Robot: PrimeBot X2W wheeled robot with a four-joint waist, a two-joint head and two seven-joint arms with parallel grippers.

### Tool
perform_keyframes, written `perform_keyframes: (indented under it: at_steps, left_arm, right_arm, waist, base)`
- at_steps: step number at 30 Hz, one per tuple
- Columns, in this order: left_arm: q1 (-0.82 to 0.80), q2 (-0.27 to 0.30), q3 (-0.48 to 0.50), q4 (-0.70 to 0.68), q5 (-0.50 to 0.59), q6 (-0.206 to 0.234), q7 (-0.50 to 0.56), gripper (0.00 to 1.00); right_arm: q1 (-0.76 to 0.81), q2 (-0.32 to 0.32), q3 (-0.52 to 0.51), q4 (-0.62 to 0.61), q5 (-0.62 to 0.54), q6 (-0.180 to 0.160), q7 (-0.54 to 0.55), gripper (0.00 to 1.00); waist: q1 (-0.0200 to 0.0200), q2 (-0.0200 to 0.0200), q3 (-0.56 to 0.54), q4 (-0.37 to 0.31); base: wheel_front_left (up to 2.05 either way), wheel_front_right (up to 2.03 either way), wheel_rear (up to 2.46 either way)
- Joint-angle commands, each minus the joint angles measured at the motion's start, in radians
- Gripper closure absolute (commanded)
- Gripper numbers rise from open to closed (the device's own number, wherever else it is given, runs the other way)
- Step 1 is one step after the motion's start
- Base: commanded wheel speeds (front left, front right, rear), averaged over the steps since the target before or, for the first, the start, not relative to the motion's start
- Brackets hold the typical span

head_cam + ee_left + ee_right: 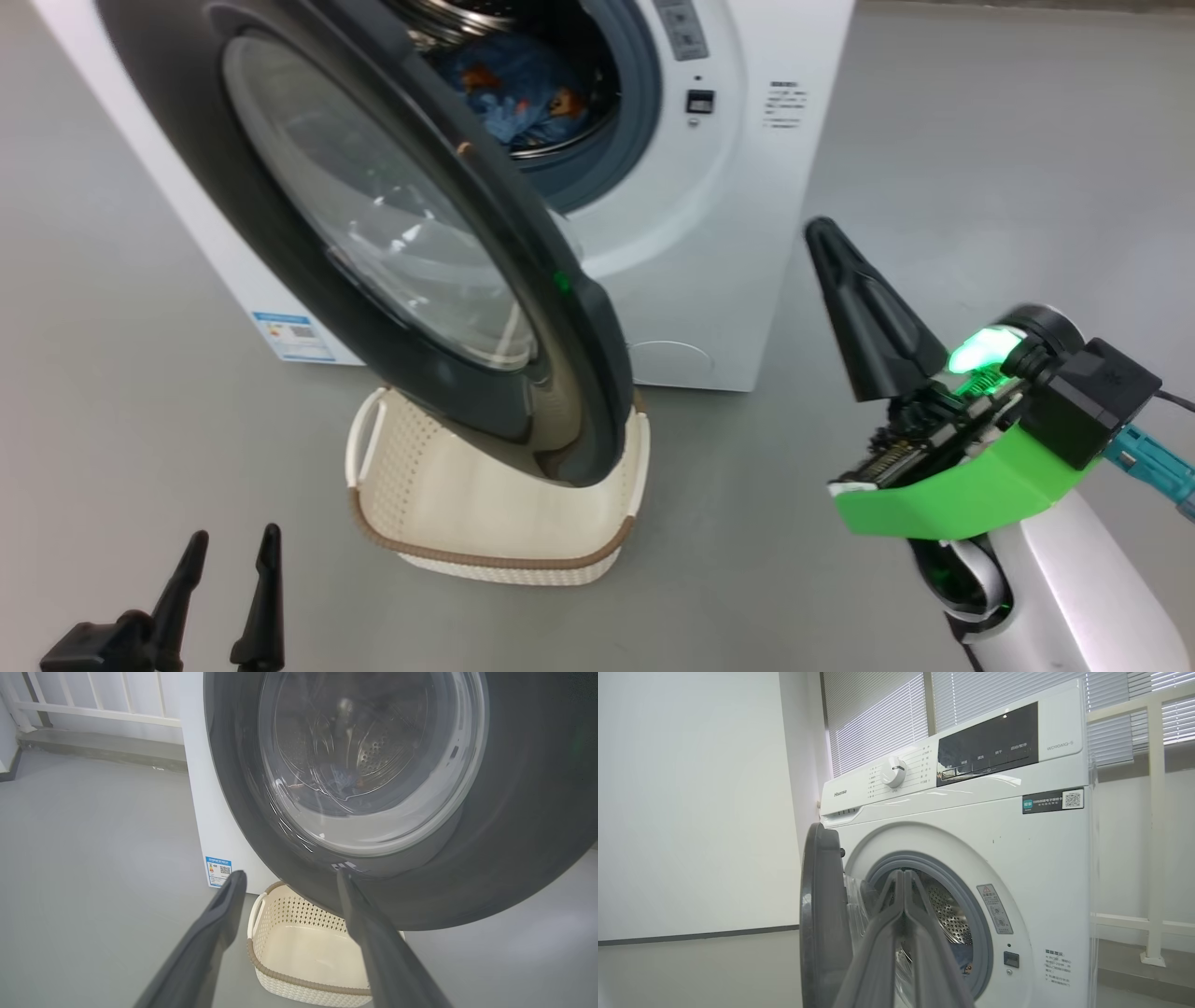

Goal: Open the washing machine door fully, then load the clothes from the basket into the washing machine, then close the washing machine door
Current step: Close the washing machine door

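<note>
Standing swung out across the upper left and centre of the head view: the washing machine door [401, 252], hinge side toward the upper left, free edge dropping to the lower centre, glass-fronted outer face looking toward the lower left. Appearing as a slanted oval, long axis running from upper left to lower right; in the right wrist view standing upright and edge-on at centre left. Hanging in front of the washing machine [728, 233] and over the far part of the basket [495, 532], itself sitting on the grey floor [980, 140] at lower centre. Lying bunched in the drum [448, 19] at top centre: the clothes [518, 93]. Pointing up the frame at the lower left corner: the left claw [233, 534], fingers spread apart. Hovering at the right, apart from the door: the right claw [822, 229], fingers pressed together, aiming toward the upper left.
</note>
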Motion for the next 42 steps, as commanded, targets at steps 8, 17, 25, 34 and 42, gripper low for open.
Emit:
perform_keyframes:
  at_steps: [8,17,25,34,42]
  left_arm:
    - [-0.039,-0.002,0.038,-0.040,0.017,-0.002,-0.007,0.00]
    - [-0.033,-0.013,0.035,-0.043,0.019,-0.002,-0.007,0.00]
    - [-0.041,-0.018,0.028,-0.038,0.018,-0.002,-0.007,0.00]
    - [-0.052,-0.019,0.020,-0.032,0.012,-0.002,-0.007,0.00]
    - [-0.065,-0.022,0.014,-0.032,0.011,-0.002,-0.007,0.00]
  right_arm:
    - [-0.077,0.021,0.170,-0.123,0.011,0.003,-0.005,1.00]
    - [-0.049,0.024,0.347,-0.018,0.066,0.003,-0.005,1.00]
    - [-0.027,0.025,0.468,0.165,0.125,0.003,-0.005,1.00]
    - [-0.041,0.038,0.489,0.310,0.155,0.003,-0.005,1.00]
    - [-0.064,0.056,0.426,0.366,0.149,0.003,-0.005,1.00]
  waist:
    - [0.0000,0.0000,0.001,0.084]
    - [0.0000,0.0000,0.002,0.110]
    - [0.0000,0.0000,0.012,0.124]
    - [0.0000,0.0000,0.032,0.134]
    - [0.0000,0.0000,0.060,0.138]
  base:
    - [0.00,0.00,0.00]
    - [0.00,0.00,0.00]
    - [0.00,0.00,0.00]
    - [0.00,0.00,0.00]
    - [0.00,0.00,0.00]
